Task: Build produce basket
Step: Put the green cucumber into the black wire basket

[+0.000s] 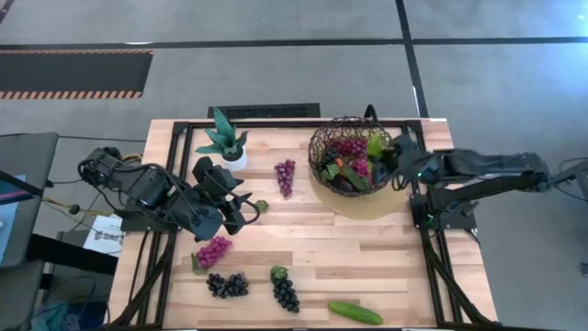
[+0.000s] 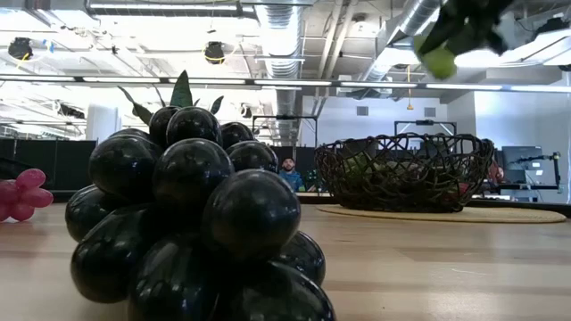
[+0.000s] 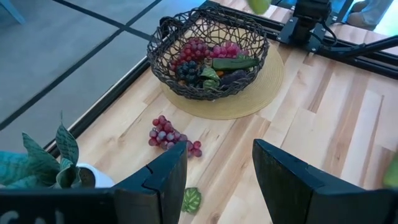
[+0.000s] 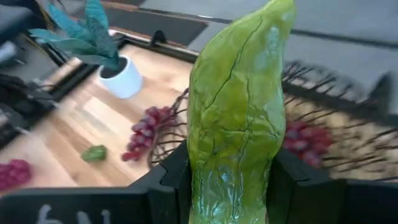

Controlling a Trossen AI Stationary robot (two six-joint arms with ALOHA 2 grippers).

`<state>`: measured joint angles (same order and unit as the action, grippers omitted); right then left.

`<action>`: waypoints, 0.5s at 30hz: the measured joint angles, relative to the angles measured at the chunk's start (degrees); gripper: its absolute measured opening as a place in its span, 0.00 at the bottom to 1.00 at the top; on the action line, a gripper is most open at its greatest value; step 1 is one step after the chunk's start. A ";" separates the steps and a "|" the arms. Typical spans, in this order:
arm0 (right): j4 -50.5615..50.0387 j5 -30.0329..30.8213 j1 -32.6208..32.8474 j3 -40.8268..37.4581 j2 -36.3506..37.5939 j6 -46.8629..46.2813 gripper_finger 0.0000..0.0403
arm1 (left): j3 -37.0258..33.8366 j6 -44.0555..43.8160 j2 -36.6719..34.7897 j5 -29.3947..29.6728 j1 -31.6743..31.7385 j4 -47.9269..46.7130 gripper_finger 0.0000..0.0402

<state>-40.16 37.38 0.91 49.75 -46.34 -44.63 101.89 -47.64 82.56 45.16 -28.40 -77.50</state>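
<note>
The right gripper (image 4: 233,186) is pinching a wrinkled light-green toy pepper (image 4: 239,112) between its two dark fingers, the piece standing up out of the jaws. In the high view that gripper (image 1: 390,147) hangs over the right rim of the round dark brown open-weave wire basket (image 1: 323,138), which sits on a flat tan round mat (image 1: 367,204) and already holds red and magenta grape bunches and other green pieces. The step in hand looks like the drop into the basket: the next move calls for carrying the pepper in over the bowl's middle, lowering a little and letting the fingers part. The left gripper (image 3: 217,180) waits with fingers spread and empty; a purple grape bunch (image 3: 171,134) lies just ahead of it, the likely next pick.
</note>
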 joint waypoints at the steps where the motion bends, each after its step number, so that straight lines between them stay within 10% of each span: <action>1: 3.64 -1.39 -0.76 -2.74 0.48 -0.80 0.36 | 0.00 0.00 0.00 -0.21 -0.02 -0.04 0.42; 15: 16.34 -9.79 -13.68 -15.07 -3.77 -12.57 0.36 | 0.00 1.20 0.02 -1.24 0.00 -0.17 0.42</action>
<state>-23.82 27.59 -12.78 34.68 -50.10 -57.20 101.89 -46.44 82.59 43.92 -28.40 -77.67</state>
